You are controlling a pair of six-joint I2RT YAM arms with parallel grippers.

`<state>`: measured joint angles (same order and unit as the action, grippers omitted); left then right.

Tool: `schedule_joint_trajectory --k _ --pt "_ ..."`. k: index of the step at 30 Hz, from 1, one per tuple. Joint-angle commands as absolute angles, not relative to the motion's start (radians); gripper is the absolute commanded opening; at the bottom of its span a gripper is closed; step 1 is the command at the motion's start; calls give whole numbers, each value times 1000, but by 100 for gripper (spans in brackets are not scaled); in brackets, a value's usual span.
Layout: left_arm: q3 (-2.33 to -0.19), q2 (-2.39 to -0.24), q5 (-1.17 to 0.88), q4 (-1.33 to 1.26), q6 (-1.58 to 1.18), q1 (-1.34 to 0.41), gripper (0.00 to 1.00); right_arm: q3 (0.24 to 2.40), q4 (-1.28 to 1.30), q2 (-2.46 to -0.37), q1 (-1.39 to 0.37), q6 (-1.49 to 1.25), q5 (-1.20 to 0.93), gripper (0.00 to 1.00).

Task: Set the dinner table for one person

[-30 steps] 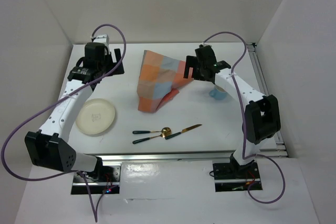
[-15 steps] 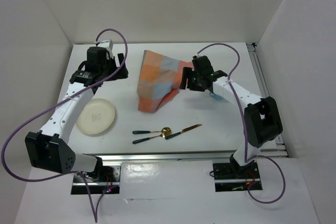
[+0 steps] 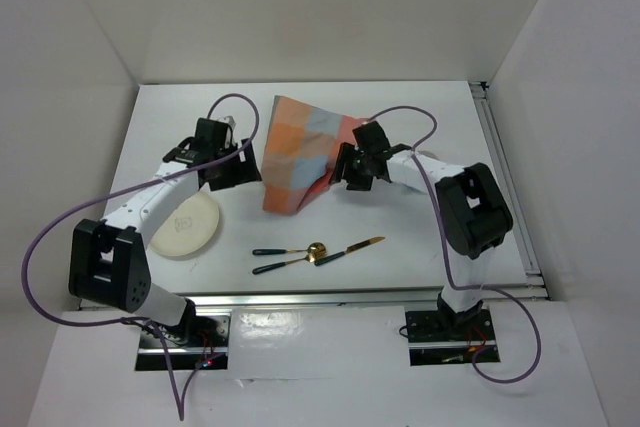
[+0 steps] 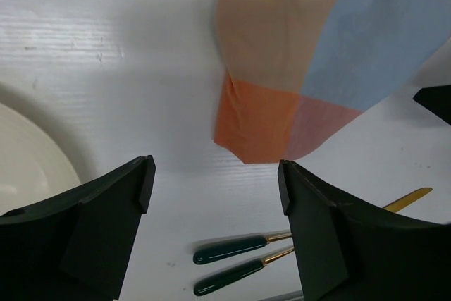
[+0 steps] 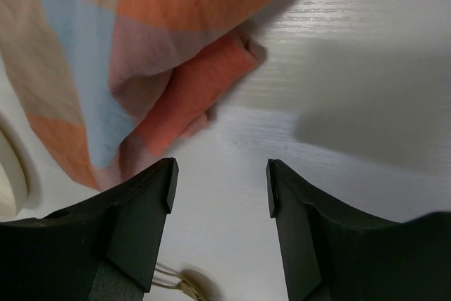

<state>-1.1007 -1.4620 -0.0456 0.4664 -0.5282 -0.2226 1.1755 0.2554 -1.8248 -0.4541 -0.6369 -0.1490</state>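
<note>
The white matte dinner table (image 3: pixel 420 227) is spanning the whole workspace, metal rails edging it. The left gripper (image 4: pixel 215 170) is hovering at the nine o'clock side of the checked cloth (image 3: pixel 298 152) and the right gripper (image 5: pixel 220 167) at its three o'clock side, both arms leaning inward with jaws spread and empty. The right wrist view and the overhead are showing the rolled orange fold (image 5: pixel 194 89). The overhead is showing most of the round plate (image 3: pixel 182 223).

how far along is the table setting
Nothing looks set yet. The checked cloth lies crumpled centrally, the plate sits off to the left and the cutlery lies loose in front. In hand: left tool and right tool, both open, flank the cloth. Still to do: spread the cloth, then place plate and cutlery.
</note>
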Motion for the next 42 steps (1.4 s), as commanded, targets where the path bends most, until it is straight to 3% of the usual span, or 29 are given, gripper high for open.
schedule_joint_trajectory --k 1,10,15,19,20,22,34,42 --pt "-1085 -1466 -86 423 -594 -241 87 1252 207 -1900 -462 -710 -163 65" --pt "-1075 -1485 -78 411 -594 -262 87 1266 154 -1976 -462 -781 -153 65" --pt "-1066 -1476 -89 411 -584 -262 87 1276 129 -2026 -462 -811 -153 56" --pt "-1066 -1476 -77 420 -575 -272 87 1285 107 -2002 -462 -822 -144 25" --pt "-1057 -1476 -77 420 -575 -272 87 1285 107 -1993 -462 -822 -131 13" --pt "-1057 -1465 -77 420 -575 -272 87 1320 135 -1964 -472 -811 -103 0" --pt "-1118 -1447 -83 457 -494 -272 87 1604 310 -1803 -517 -640 -64 0" --pt "-1002 -1316 -241 322 -544 -272 92 1850 388 -1870 -517 -597 -84 0"
